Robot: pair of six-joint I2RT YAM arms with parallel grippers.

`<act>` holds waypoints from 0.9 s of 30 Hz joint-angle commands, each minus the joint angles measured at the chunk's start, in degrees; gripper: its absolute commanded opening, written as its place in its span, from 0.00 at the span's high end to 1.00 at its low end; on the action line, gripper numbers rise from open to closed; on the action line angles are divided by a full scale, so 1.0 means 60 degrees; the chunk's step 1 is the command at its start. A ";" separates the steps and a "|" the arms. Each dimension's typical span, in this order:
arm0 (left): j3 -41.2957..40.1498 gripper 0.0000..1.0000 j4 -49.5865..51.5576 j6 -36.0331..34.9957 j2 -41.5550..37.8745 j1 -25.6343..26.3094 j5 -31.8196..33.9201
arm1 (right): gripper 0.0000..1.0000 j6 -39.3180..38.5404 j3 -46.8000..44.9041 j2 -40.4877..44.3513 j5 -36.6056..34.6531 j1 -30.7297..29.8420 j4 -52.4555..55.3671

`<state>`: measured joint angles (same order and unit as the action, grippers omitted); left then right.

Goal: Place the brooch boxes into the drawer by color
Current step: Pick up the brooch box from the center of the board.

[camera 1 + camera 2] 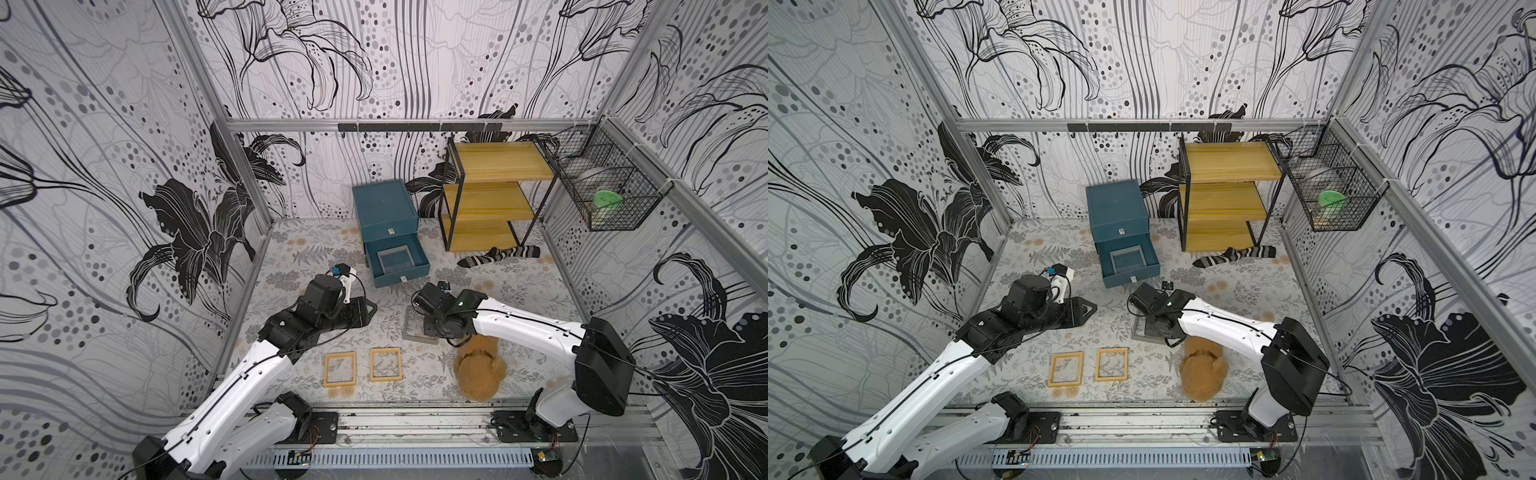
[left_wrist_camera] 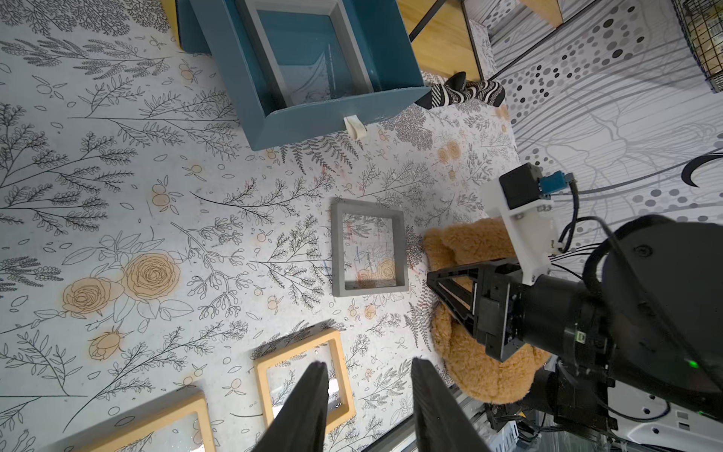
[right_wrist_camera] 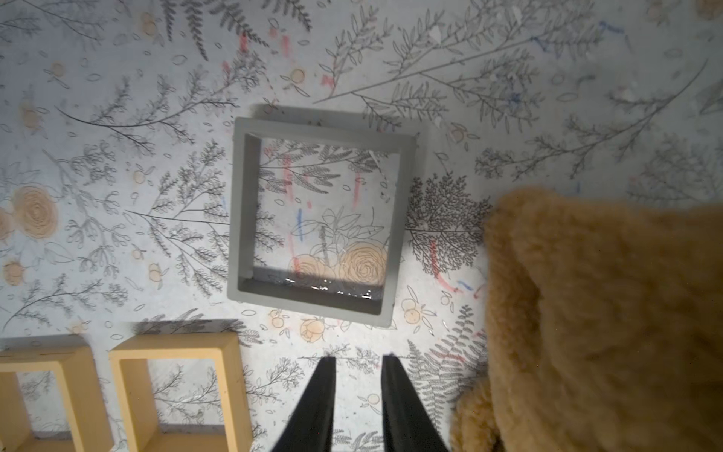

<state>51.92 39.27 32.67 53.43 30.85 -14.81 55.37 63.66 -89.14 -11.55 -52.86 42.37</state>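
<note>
One grey box (image 3: 319, 219) lies flat on the desk (image 1: 519, 291), central, beside the bear (image 1: 478, 370); another grey box (image 1: 394, 259) sits in the open drawer (image 1: 388, 281), and two yellow boxes (image 1: 340, 369) (image 1: 386, 364) lie near the front edge. The right gripper (image 3: 359, 358) hangs over the first, slightly parted and empty; the left gripper (image 2: 368, 362) is wider and also empty.

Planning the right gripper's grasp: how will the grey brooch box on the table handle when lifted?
Probably stiff: the grey brooch box has straight, square walls. Likely light, being a hollow frame around a clear centre. That centre looks thin, so pinching a wall seems safer; lying flat, it should slide rather than roll.
</note>
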 commanded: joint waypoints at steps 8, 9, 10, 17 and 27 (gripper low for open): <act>-0.0373 0.60 -0.0282 -0.0024 0.0001 0.0114 -0.0861 | 0.74 0.0592 -0.0757 0.0209 -0.0009 -0.0003 -0.0795; -0.0391 0.60 -0.0276 -0.0029 0.0015 0.0116 -0.0920 | 0.74 0.0613 -0.0800 0.0194 -0.0025 -0.0008 -0.0808; -0.0419 0.60 -0.0283 -0.0024 -0.0002 0.0114 -0.0985 | 0.74 0.0643 -0.0849 0.0180 -0.0036 0.0008 -0.0829; -0.0494 0.60 -0.0261 -0.0068 -0.0012 0.0181 -0.1316 | 0.74 0.0767 -0.1015 -0.0038 0.0047 0.0019 -0.1112; -0.0656 0.60 -0.0324 0.0034 -0.0075 0.0245 -0.1408 | 0.73 0.0806 -0.1512 -0.0111 0.0148 0.0291 -0.1605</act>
<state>48.18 39.09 32.75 53.65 31.88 -22.39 59.35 55.20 -88.90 -10.79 -51.90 33.65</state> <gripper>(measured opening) 0.402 0.266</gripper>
